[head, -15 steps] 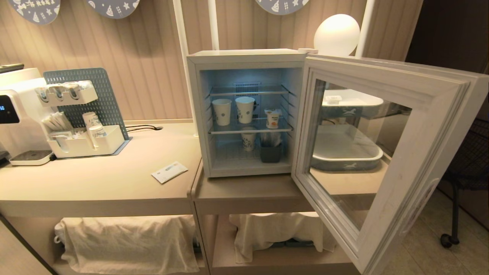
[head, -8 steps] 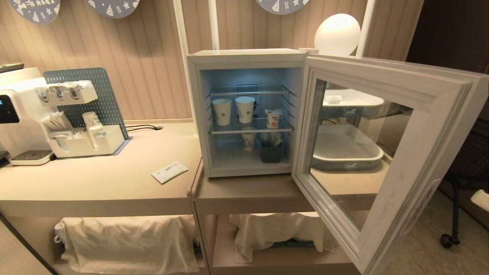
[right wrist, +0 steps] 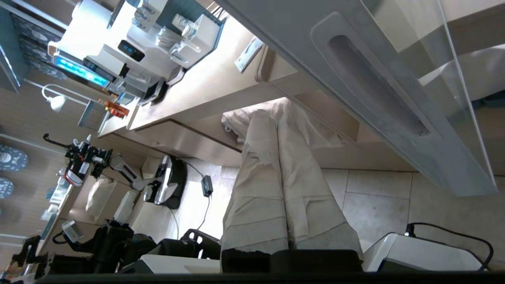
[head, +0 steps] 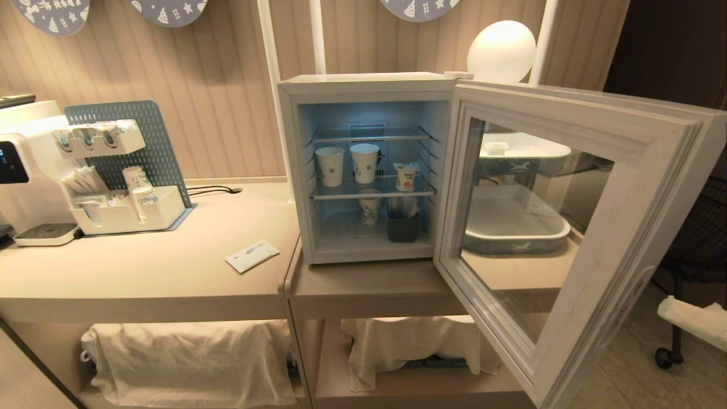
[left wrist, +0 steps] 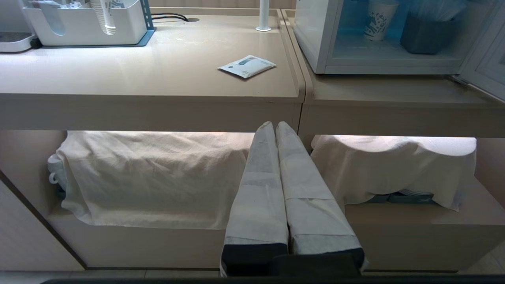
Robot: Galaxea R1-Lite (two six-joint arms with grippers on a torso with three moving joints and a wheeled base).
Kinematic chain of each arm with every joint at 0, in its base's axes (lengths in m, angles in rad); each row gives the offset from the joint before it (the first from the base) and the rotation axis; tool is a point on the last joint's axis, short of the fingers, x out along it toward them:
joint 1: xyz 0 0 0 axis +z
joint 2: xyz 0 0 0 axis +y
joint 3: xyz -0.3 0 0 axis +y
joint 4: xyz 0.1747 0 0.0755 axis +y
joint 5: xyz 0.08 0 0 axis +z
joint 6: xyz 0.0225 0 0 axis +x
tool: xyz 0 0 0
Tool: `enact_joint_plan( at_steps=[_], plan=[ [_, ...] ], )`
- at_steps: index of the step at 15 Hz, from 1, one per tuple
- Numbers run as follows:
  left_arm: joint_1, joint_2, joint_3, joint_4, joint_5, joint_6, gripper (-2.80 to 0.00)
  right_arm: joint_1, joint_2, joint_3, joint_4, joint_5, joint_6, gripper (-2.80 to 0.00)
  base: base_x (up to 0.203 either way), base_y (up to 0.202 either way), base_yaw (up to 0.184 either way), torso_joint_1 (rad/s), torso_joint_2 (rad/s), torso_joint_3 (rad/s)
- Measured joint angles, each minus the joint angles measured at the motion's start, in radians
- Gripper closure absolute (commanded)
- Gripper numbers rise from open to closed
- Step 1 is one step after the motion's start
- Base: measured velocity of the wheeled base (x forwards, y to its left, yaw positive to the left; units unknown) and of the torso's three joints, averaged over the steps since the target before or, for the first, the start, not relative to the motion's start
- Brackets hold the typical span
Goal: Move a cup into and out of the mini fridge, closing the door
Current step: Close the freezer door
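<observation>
The mini fridge [head: 363, 85] stands on the counter with its interior lit. Its door [head: 625, 227] is swung wide open to the right. The cup [head: 406, 176], small and white with an orange label, sits on the right of the middle wire shelf. My right gripper [head: 664, 307] is shut and empty. It hangs low at the right edge, beyond the door's outer side. In the right wrist view its wrapped fingers [right wrist: 260, 130] point under the door's recessed handle [right wrist: 375, 79]. My left gripper [left wrist: 275, 125] is shut, parked low before the counter's lower shelf.
Two taller paper cups [head: 329, 166] [head: 364, 163] share the middle shelf; another cup [head: 370, 209] and a dark container [head: 403, 227] stand below. A drinks machine [head: 23, 165], organiser [head: 125, 210] and packet [head: 251, 255] lie left. Trays [head: 511, 227] sit behind the door, a wheeled chair [head: 670, 352] at right.
My right gripper has come up into the head view at the right edge, outside the open door. The left arm, the door and the cup have not moved.
</observation>
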Motion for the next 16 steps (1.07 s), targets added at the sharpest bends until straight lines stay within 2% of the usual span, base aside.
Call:
enact_joint_plan(
  at_steps=[3,6,9,11,13,16],
  plan=[
    [0.0,0.0,0.0,0.0,0.0,0.0,0.0,-0.061,-0.035,-0.025,0.015,-0.001,-0.003,0.0,0.0,0.0,0.0,0.0,0.0,0.0],
    [0.0,0.0,0.0,0.0,0.0,0.0,0.0,-0.093,-0.176,-0.059,0.112,-0.033,-0.006,0.0,0.0,0.0,0.0,0.0,0.0,0.0],
    [0.0,0.0,0.0,0.0,0.0,0.0,0.0,-0.106,-0.224,-0.099,0.15,-0.174,0.015,0.0,0.0,0.0,0.0,0.0,0.0,0.0],
    [0.0,0.0,0.0,0.0,0.0,0.0,0.0,-0.126,-0.139,-0.121,0.113,-0.264,0.022,0.0,0.0,0.0,0.0,0.0,0.0,0.0],
    [0.0,0.0,0.0,0.0,0.0,0.0,0.0,-0.159,-0.017,-0.136,0.04,-0.246,0.017,0.0,0.0,0.0,0.0,0.0,0.0,0.0],
    [0.0,0.0,0.0,0.0,0.0,0.0,0.0,-0.234,0.179,-0.171,-0.064,-0.062,0.02,0.0,0.0,0.0,0.0,0.0,0.0,0.0]
  ],
)
